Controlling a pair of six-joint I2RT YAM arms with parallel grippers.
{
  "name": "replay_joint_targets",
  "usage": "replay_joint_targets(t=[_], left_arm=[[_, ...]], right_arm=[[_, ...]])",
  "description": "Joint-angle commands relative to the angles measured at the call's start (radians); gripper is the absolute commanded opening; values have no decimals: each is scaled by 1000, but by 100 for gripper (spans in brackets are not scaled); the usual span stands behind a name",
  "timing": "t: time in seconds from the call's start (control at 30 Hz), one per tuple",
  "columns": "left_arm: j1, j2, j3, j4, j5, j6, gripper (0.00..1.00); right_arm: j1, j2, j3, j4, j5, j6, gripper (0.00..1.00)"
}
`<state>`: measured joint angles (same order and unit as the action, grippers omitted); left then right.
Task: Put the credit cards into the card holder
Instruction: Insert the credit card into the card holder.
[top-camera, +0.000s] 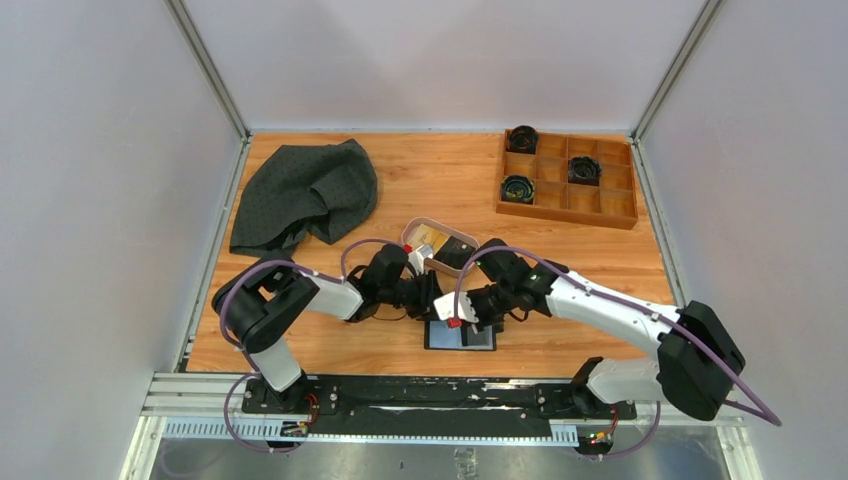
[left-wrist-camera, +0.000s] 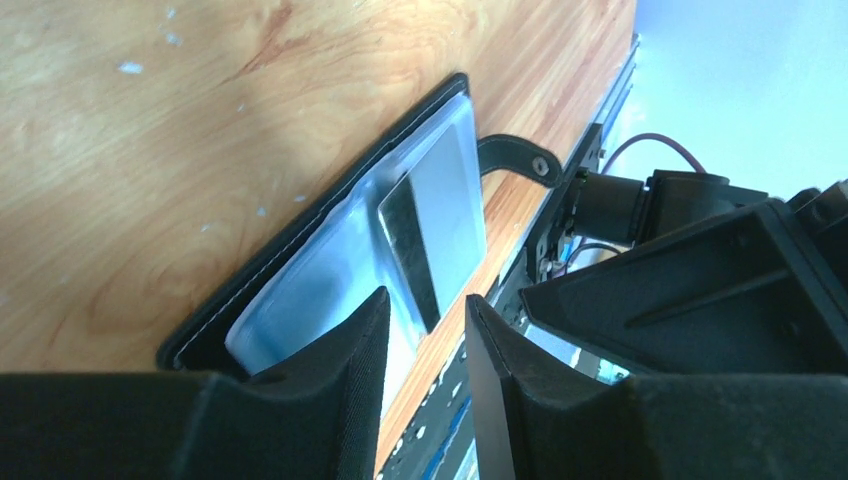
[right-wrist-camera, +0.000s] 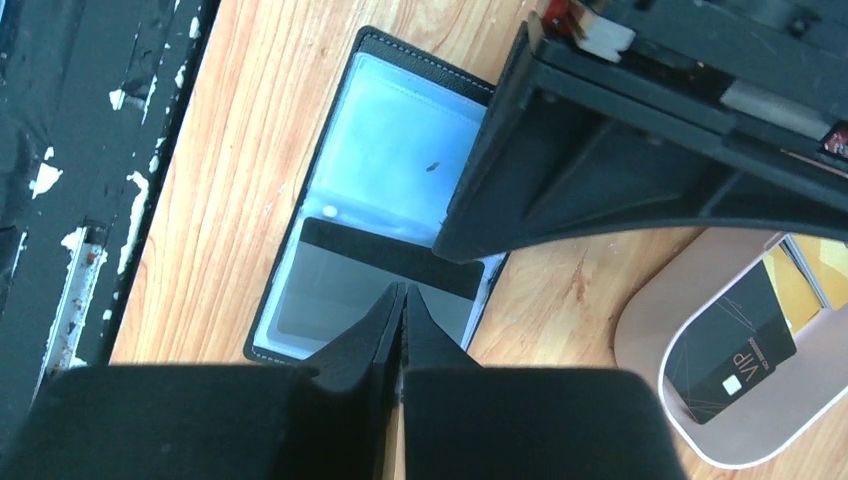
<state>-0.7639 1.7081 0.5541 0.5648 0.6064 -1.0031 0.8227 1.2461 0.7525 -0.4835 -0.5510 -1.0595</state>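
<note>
One silver-grey card (right-wrist-camera: 340, 295) with a black stripe is seen lodged in the open card holder (right-wrist-camera: 385, 150), directly under the right gripper (right-wrist-camera: 402, 300), whose fingers are pressed together. The left gripper (left-wrist-camera: 428, 325) is held apart over the holder's corner. Bare table (left-wrist-camera: 150, 150) lies to its left, and the table's edge runs close on its right. Right of the right gripper, the pinkish tray (right-wrist-camera: 650, 340) is cut off by the frame — a black card (right-wrist-camera: 728, 352) and part of a gold card (right-wrist-camera: 795, 285) are made out.

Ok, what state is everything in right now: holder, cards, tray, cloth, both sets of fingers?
Card holder: open, flat on the table.
Silver card: lying in the holder, seemingly inside a clear pocket.
Black card: in the pink tray.
Gold card: also in the tray.
Left fingers: apart, over the holder, holding nothing.
Right fingers: shut together, tips at the silver card.
Cloth: crumpled.
</note>
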Motion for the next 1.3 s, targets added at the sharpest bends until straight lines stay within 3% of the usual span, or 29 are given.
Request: replay_joint_targets(t=[0.0,0.2,0.37,0.93,1.27], left_arm=[[14,-26,-61,-25,-45,38,33],[17,17,-84,-25,-56,61,16],[23,40,-93,-25,-59,70,8],[37,39,-131,-25,-69,84,4],[37,15,-127,-25,-62,78,4]], right_arm=[[-11,52,36,39,-27,64,2],[11,147,73,112,23,69,1],[44,229,89,130,77,62,1],[61,231,32,75,200,-23,0],[55,176,51,16,56,-13,1]])
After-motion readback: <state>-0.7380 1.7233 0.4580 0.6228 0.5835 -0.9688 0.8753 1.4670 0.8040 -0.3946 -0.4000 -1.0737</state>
